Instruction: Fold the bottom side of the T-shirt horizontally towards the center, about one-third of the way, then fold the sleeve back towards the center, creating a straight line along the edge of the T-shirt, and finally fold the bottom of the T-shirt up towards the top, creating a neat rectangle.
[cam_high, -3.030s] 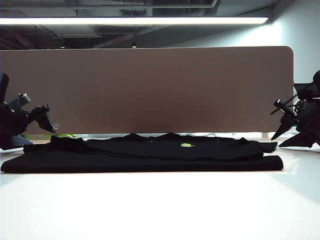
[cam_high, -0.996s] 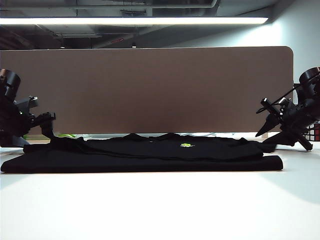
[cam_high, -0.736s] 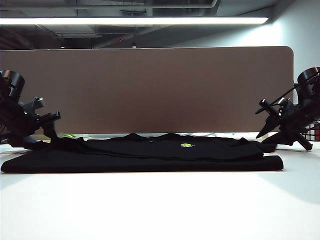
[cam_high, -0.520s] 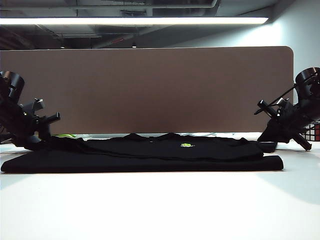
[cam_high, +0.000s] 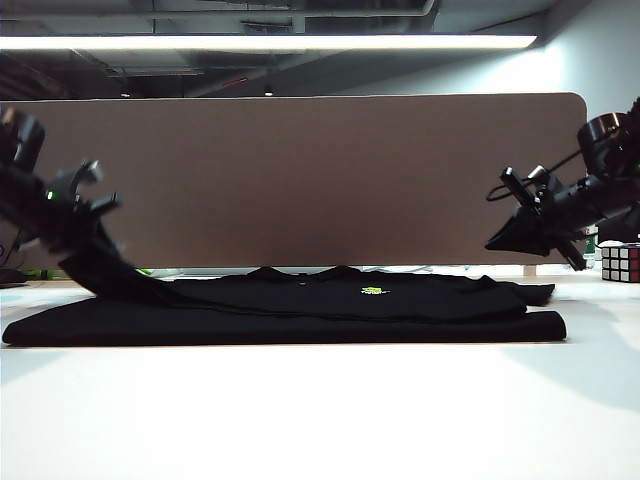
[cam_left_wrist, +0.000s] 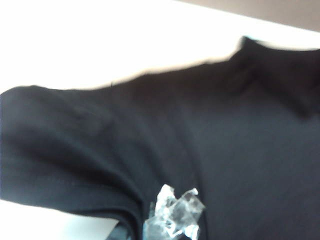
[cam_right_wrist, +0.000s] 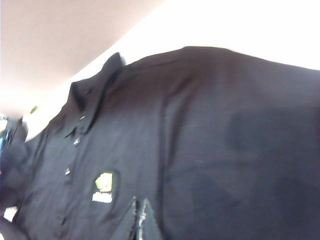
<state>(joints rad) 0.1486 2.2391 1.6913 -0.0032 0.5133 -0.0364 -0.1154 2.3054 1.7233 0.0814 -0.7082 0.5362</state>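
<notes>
- The T-shirt is spread flat on the table.
- Its nine-o'clock edge is lifted, clamped by the left gripper.
- The right gripper, jaws together and empty, hangs above the three-o'clock end.

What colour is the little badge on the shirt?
Neon yellow-green logo on the black T-shirt, clearest in the right wrist view.

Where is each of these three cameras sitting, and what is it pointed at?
Exterior view: low at table level, facing the T-shirt and divider panel; left tool and right tool show.
Left wrist view: on the left arm, looking at black cloth; tool tip shows.
Right wrist view: on the right arm, looking at collar and logo.
All share the shirt.
</notes>
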